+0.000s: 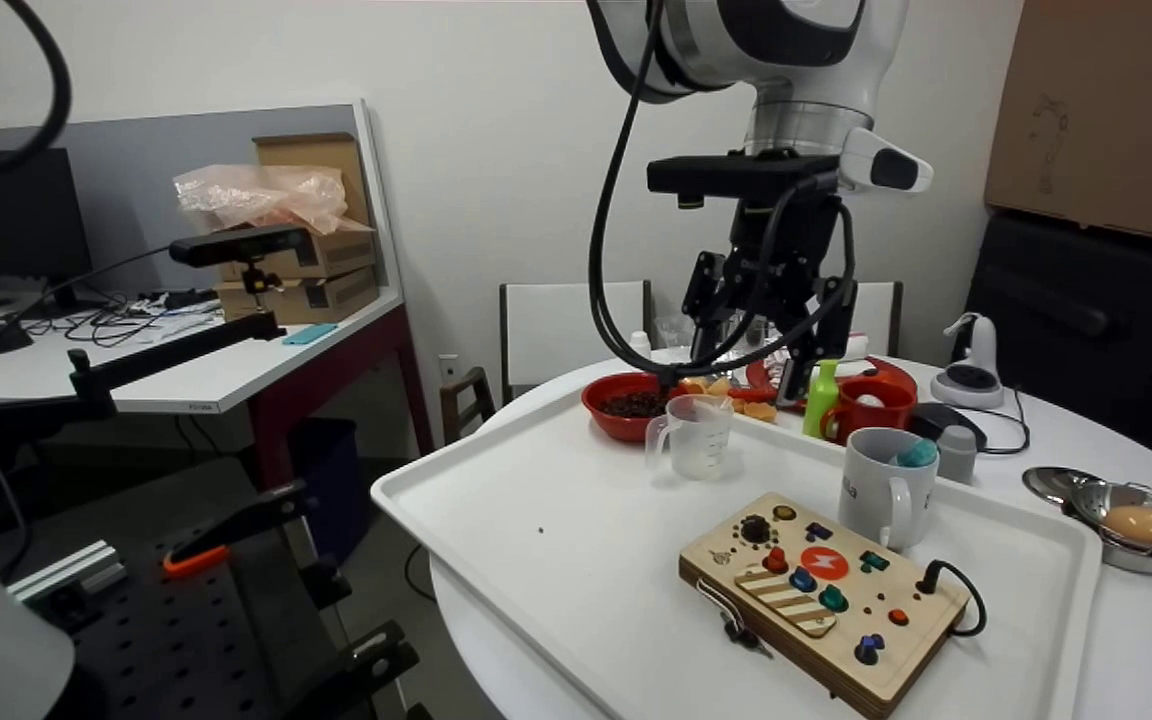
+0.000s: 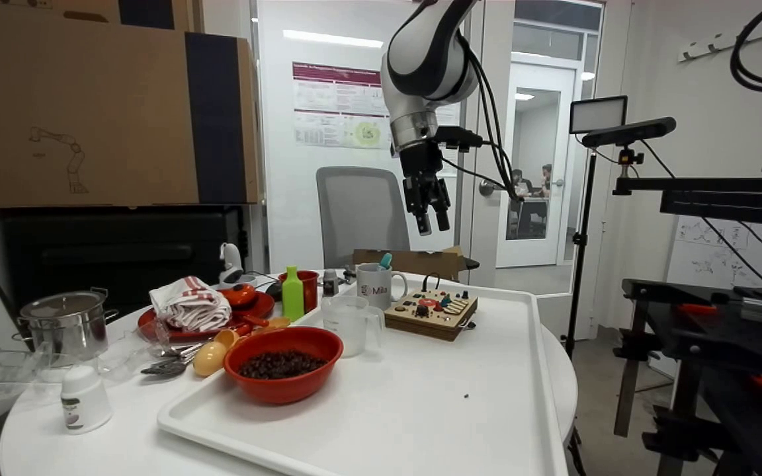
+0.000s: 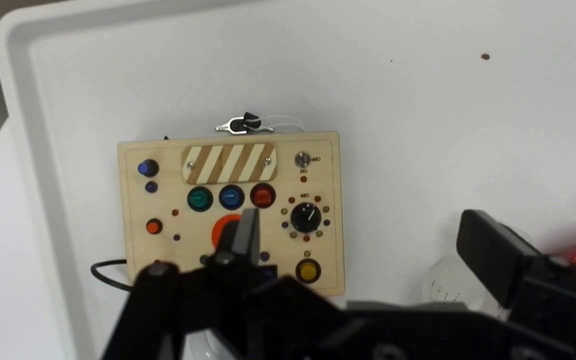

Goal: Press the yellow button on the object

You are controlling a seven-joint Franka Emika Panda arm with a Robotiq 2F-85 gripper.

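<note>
Near a corner of the wooden button box (image 1: 851,630) on the white tray (image 1: 536,560), press the yellow button (image 3: 308,271) dead centre rather than pinch it, probably stiff, sprung plastic on a slide-prone box, ideally after narrowing the empty, wide-spread gripper (image 3: 360,230).

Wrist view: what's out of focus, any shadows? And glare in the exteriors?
Wrist view: foreground gripper dark and somewhat blurred; wooden control box sharper, its yellow button easy to make out; soft shading along the edge of the white tray. In an exterior view, a bright streak, likely a reflected lamp, lies on the white panel above the poster; in both exterior views, no strong glare on the box.
</note>
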